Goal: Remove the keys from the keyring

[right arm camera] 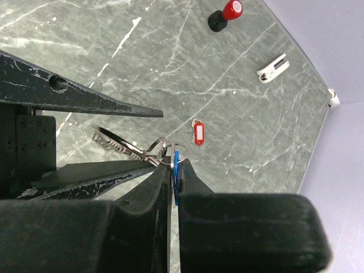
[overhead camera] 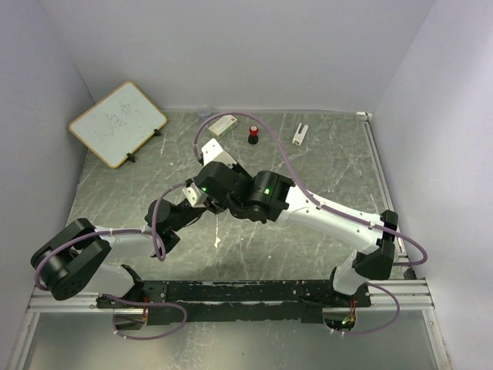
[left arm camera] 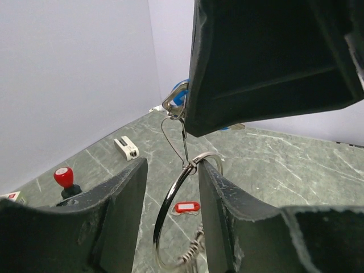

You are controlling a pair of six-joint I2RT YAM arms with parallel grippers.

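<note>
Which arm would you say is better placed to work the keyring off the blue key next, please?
Left. The left hand is open with the keyring between its fingers, so it could probably close and pull. The right hand is shut on the blue key, busy anchoring it.

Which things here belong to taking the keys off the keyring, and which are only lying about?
For the job: keyring, between the left gripper's fingers; blue key, held by the right gripper; red key, lying on the table.
Just lying about: whiteboard; red-topped stamp; white block; white clip.
</note>
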